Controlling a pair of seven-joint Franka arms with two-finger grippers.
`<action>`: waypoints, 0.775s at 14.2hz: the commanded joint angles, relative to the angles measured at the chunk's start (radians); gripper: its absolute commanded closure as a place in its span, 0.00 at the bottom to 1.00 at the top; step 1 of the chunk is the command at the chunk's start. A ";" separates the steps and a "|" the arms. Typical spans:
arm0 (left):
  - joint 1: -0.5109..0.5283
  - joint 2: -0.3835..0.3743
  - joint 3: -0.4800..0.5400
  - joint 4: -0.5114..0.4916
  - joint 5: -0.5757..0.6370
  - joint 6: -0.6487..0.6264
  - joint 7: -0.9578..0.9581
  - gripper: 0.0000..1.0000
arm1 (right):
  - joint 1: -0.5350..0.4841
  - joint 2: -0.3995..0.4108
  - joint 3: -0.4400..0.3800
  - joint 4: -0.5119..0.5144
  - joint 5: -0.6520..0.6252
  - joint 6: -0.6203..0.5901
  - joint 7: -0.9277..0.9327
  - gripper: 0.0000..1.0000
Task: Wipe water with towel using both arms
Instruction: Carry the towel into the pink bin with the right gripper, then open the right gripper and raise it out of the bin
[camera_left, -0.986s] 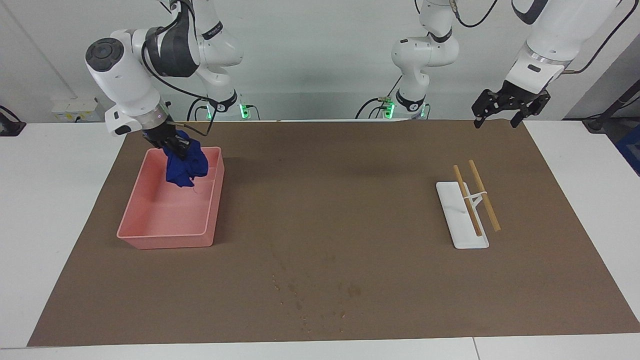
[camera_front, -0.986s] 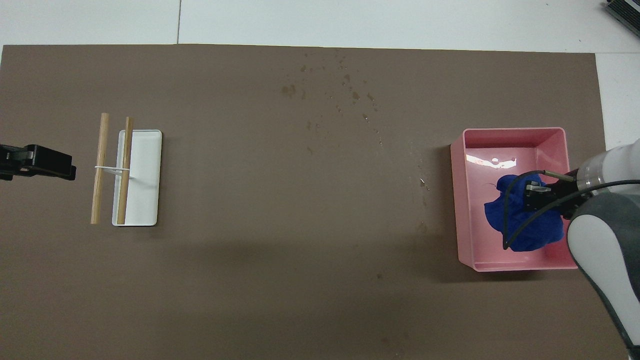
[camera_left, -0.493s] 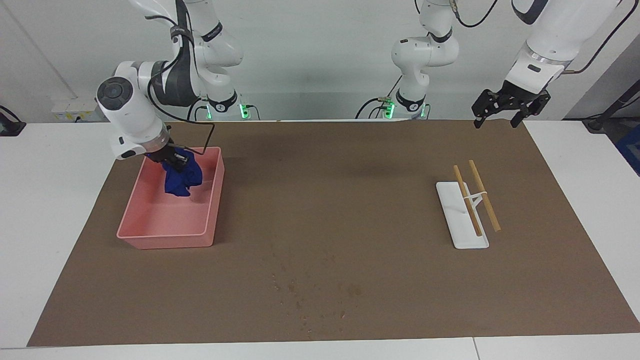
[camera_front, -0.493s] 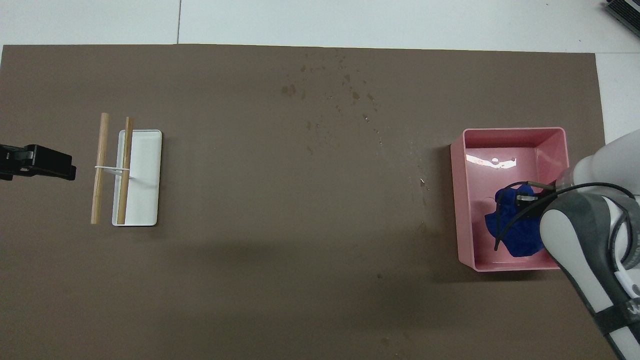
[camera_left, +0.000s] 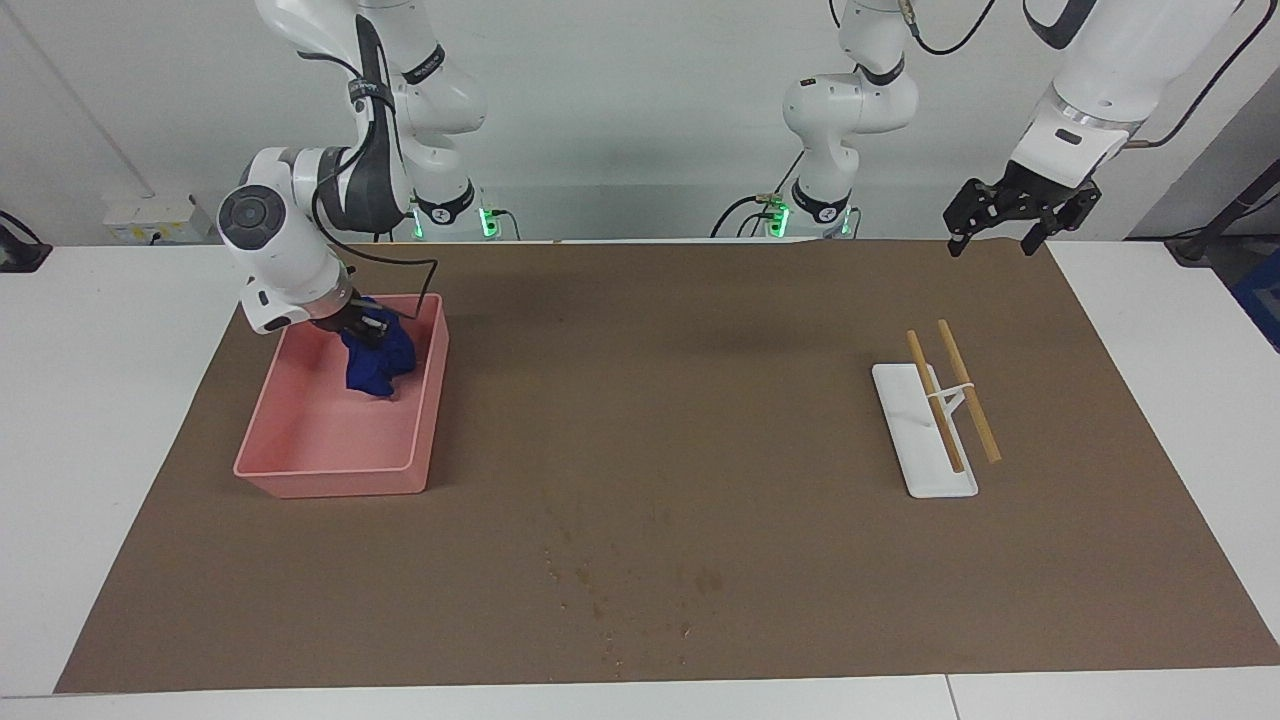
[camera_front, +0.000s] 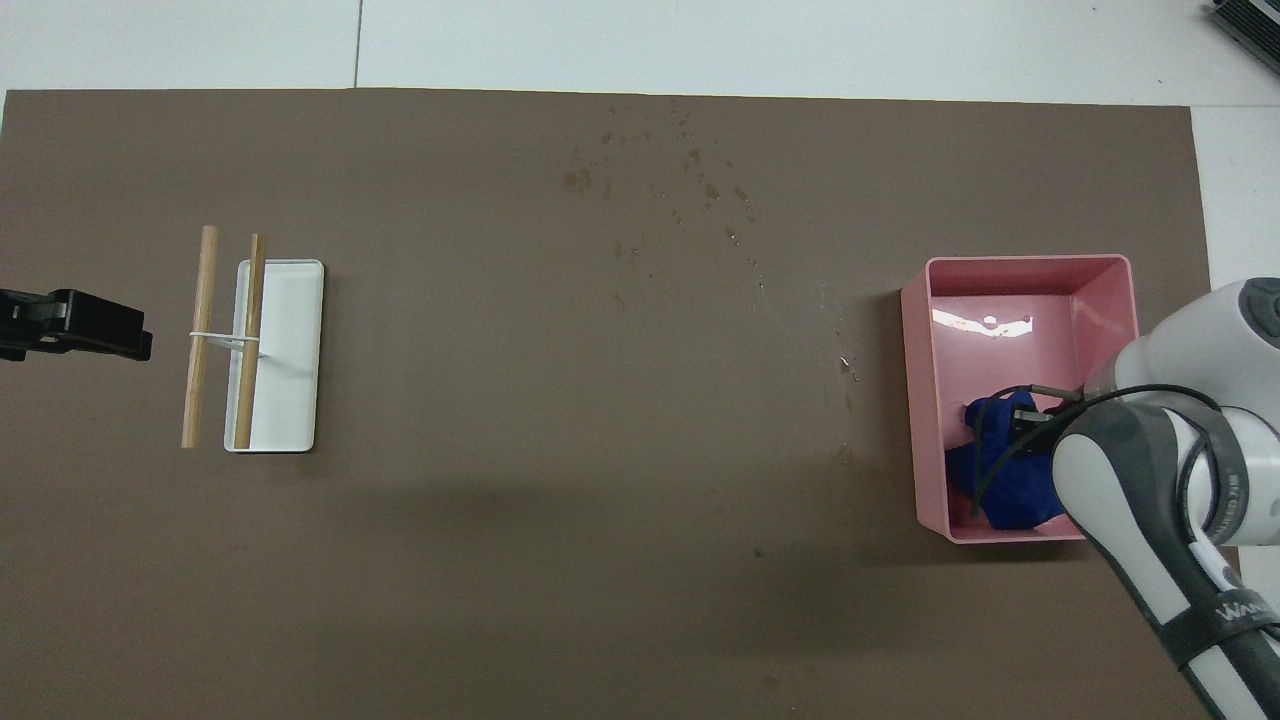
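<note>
A crumpled blue towel (camera_left: 376, 366) hangs into a pink bin (camera_left: 330, 470), at the bin's end nearer the robots. My right gripper (camera_left: 365, 328) is opening on the towel's top, low inside the bin. In the overhead view the towel (camera_front: 1005, 485) shows under the right gripper (camera_front: 1030, 420) and its arm. Water drops (camera_left: 610, 590) are scattered on the brown mat, farther from the robots than the bin; they also show in the overhead view (camera_front: 690, 180). My left gripper (camera_left: 1005, 225) is open and empty and waits over the mat's edge at the left arm's end (camera_front: 100, 335).
A white tray (camera_left: 915, 460) with two wooden sticks (camera_left: 955, 390) on a small rack lies toward the left arm's end; it also shows in the overhead view (camera_front: 290, 350). The brown mat (camera_left: 700, 420) covers most of the white table.
My right gripper has come down with the blue towel, deeper into the pink bin, toward the bin's end nearer the robots. The left arm has not moved.
</note>
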 joint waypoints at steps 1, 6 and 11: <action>0.008 -0.030 -0.001 -0.033 -0.014 0.002 0.010 0.00 | -0.004 -0.027 0.009 0.033 -0.020 -0.031 -0.014 0.00; 0.008 -0.030 -0.001 -0.033 -0.014 0.002 0.010 0.00 | -0.002 -0.053 0.018 0.203 -0.002 -0.134 -0.016 0.00; 0.008 -0.030 -0.001 -0.033 -0.014 0.002 0.010 0.00 | 0.015 -0.035 0.019 0.456 0.001 -0.235 -0.028 0.00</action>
